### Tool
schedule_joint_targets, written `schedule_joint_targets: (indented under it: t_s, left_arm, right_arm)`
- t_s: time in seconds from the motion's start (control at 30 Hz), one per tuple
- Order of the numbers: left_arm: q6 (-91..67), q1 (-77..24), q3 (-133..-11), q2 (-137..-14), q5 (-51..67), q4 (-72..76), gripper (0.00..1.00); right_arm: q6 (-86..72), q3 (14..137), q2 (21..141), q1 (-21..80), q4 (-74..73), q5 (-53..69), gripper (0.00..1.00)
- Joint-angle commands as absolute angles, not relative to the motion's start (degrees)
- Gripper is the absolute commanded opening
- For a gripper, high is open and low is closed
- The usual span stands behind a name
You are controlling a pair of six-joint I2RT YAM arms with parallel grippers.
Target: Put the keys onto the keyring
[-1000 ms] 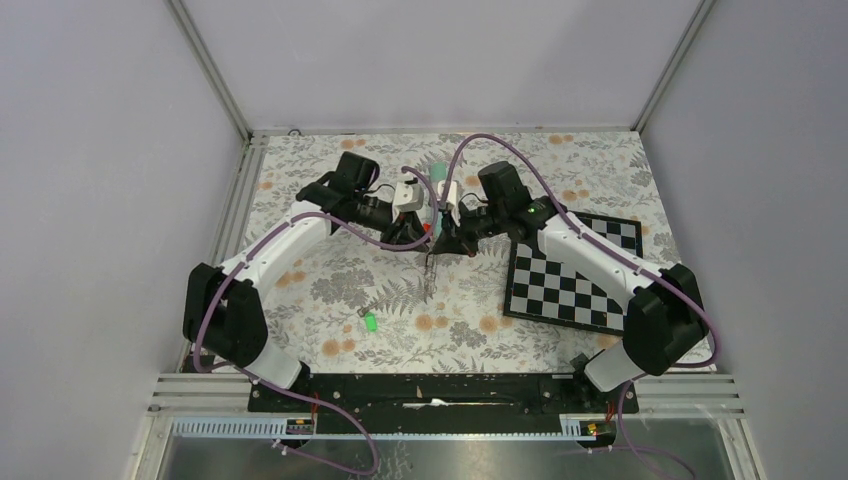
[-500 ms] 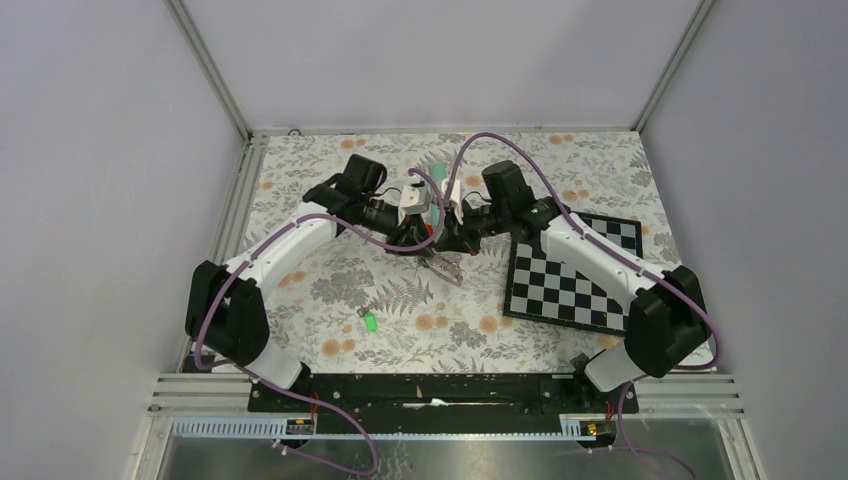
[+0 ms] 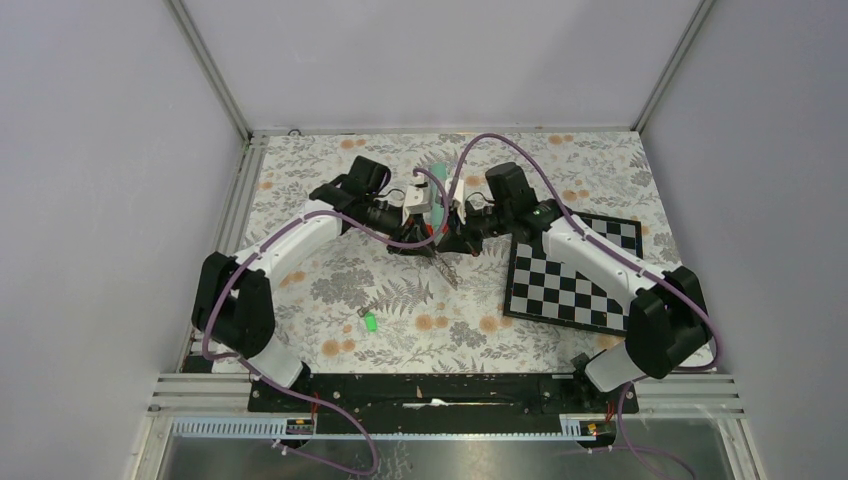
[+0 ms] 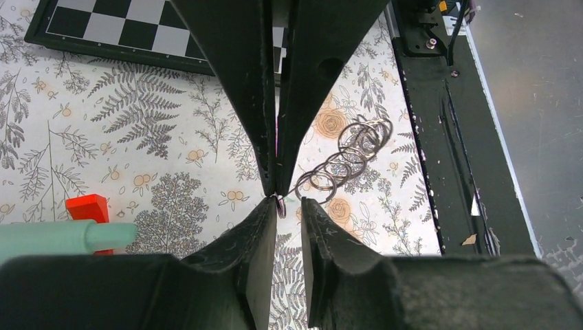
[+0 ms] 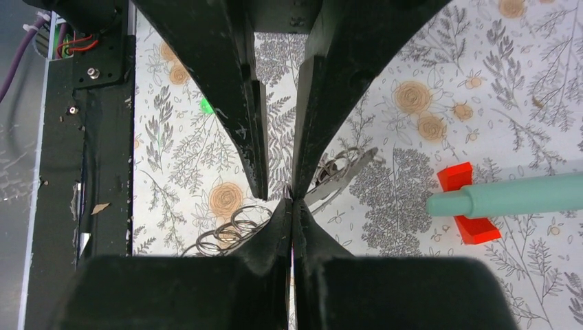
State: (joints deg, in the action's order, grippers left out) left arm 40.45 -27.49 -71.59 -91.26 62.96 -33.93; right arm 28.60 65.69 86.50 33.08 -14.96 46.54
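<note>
Left gripper [image 4: 285, 206] stands narrowly parted, a small wire ring at its fingertips, touching one inner face. Right gripper [image 5: 294, 205] meets it tip to tip, its fingers pressed together on the thin end of the keyring [image 4: 344, 158].

The left wrist view shows that the keyring is a string of linked wire rings, which trails away from the pinch above the cloth. The right wrist view shows the same rings as a loose coil on one side of the fingers and a flat grey strip [image 5: 342, 180] on the other. Whether that strip is the plain key I cannot tell. From above, all this shrinks to a grey sliver hanging just near of the two grippers, but only that view shows both arms reaching in from left and right to meet mid-table.

A cloth [image 3: 330, 290] printed with ferns and orange flowers covers the table. A chessboard [image 3: 570, 275] lies to the right, and a teal stick [image 5: 509, 194] with a red base [image 5: 467, 214] lies just far of the grippers. A black rail [image 3: 430, 390] runs along the near edge. Plain grey walls [image 3: 100, 200] stand on the left, far and right sides.

The green-headed key [image 3: 369, 322] lies flat on the cloth, near and left of the grippers, well apart from them and from the keyring.
</note>
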Motion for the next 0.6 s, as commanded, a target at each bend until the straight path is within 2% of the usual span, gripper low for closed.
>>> schedule_joint_targets:
  t_s: [0.0,0.17,0.37,0.57]
  left_arm:
    - [40.46,-27.77,-72.79,-92.07,63.57,-32.89,0.25]
    - [39.99,-27.73,-72.96,-92.53,63.86,-32.9,0.29]
    - [39.07,-27.95,-73.75,-93.29,65.16,-32.91,0.19]
    - [38.49,-28.04,-74.5,-93.91,65.62,-32.88,0.14]
  right_arm:
    - [27.78,66.0,83.65,32.7,-11.04,49.12,0.0]
    - [27.7,66.06,83.54,32.52,-10.99,49.05,0.0]
    - [27.13,65.59,83.67,32.43,-10.14,49.13,0.0]
    - [27.07,65.14,83.82,32.39,-9.73,49.16,0.0]
